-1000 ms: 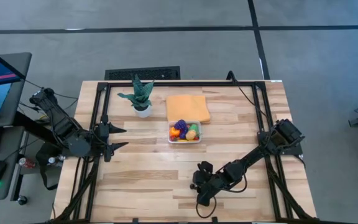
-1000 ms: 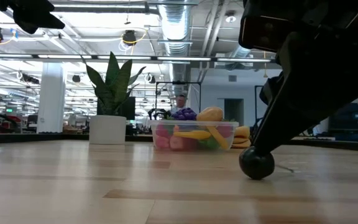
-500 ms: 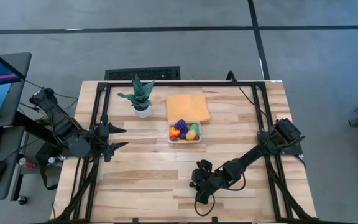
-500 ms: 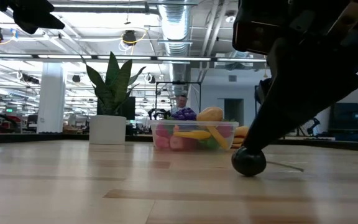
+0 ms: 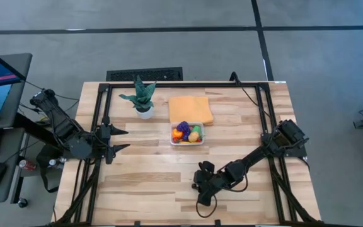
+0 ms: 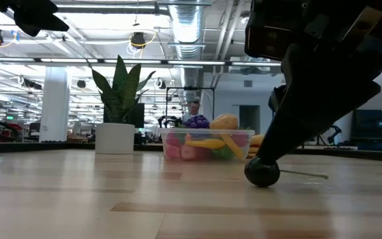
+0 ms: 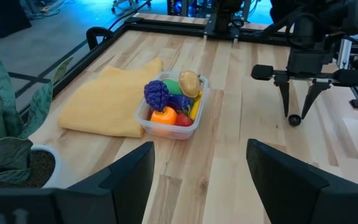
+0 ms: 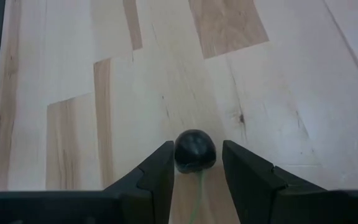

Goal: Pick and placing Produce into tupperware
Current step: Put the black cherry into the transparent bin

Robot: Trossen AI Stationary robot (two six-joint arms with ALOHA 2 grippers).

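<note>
The clear tupperware [image 5: 187, 133] stands mid-table with several pieces of produce [image 7: 166, 102] piled inside: purple, orange, yellow, green, red. It rests on its flat base next to the orange cloth. Near the table's front edge my right gripper [image 8: 194, 168] is shut on a small dark round piece of produce [image 8: 195, 150], also in the low view [image 6: 262, 172]. A thin green stem [image 6: 305, 175] trails from it along the wood. My left gripper [image 7: 197, 180] waits open at the left edge, raised above the table. My right gripper pinches the dark round piece by its two opposite sides [image 8: 178, 153] between its fingertips. The fingers slant down from the far right. The piece sits with its underside [image 6: 262, 183] on the table, and its stem lies flat on the wood behind it.
A folded orange cloth [image 5: 190, 109] lies just beyond the tupperware. A potted plant [image 5: 142, 98] in a white pot stands at the far left. Black frame rails [image 5: 99, 120] run along the table's left, right and far sides. Bare wood lies between my right gripper and the tupperware.
My right gripper has crept a little toward the table's left edge, sliding the dark round piece along the wood with it. More of the stem now shows trailing behind the piece.
</note>
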